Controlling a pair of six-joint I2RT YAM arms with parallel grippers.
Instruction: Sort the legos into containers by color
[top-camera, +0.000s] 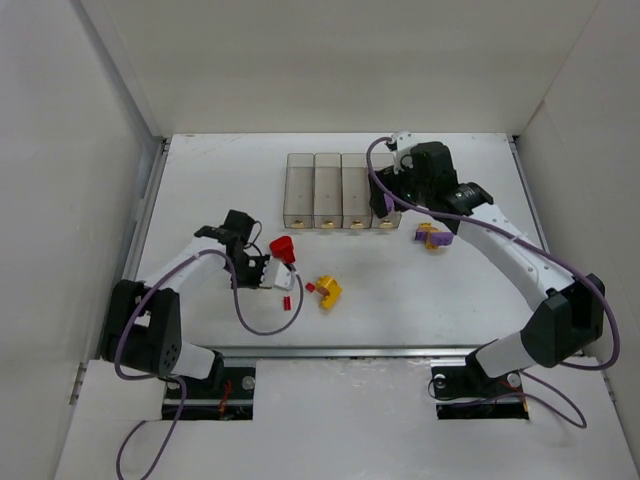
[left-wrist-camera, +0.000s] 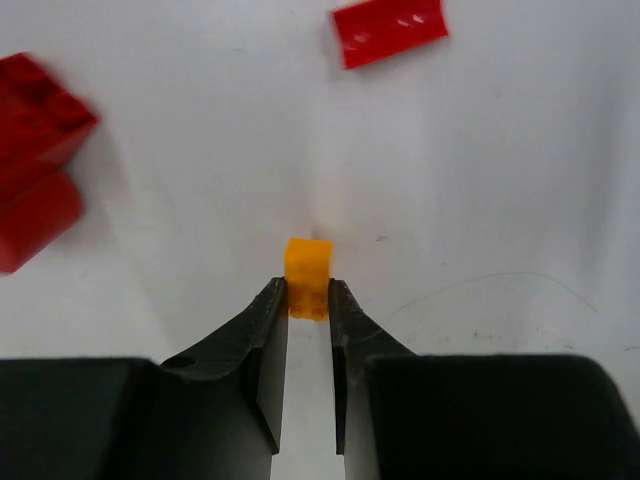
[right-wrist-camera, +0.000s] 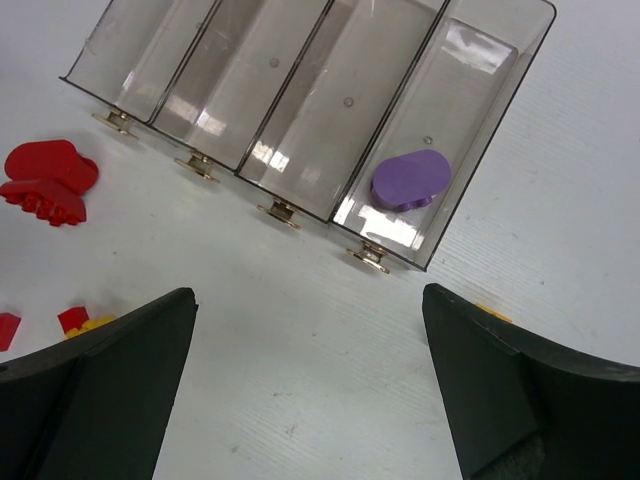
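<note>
My left gripper (top-camera: 272, 275) is shut on a tiny orange lego (left-wrist-camera: 307, 262), pinched at the fingertips just above the table; in its wrist view the gripper (left-wrist-camera: 307, 292) has the jaws close together. My right gripper (top-camera: 385, 207) is open and empty, hovering at the near end of the containers (top-camera: 300, 158); its wrist view (right-wrist-camera: 310, 310) shows the four clear bins (right-wrist-camera: 290, 80). A purple lego (right-wrist-camera: 410, 180) lies in the rightmost bin. The other three bins look empty.
A red cluster (top-camera: 283, 248) lies beside the left gripper, also seen in the left wrist view (left-wrist-camera: 35, 150). A small red piece (top-camera: 286, 302), a yellow cluster (top-camera: 328, 291) and a purple-and-yellow cluster (top-camera: 433, 237) lie on the table. White walls enclose the table.
</note>
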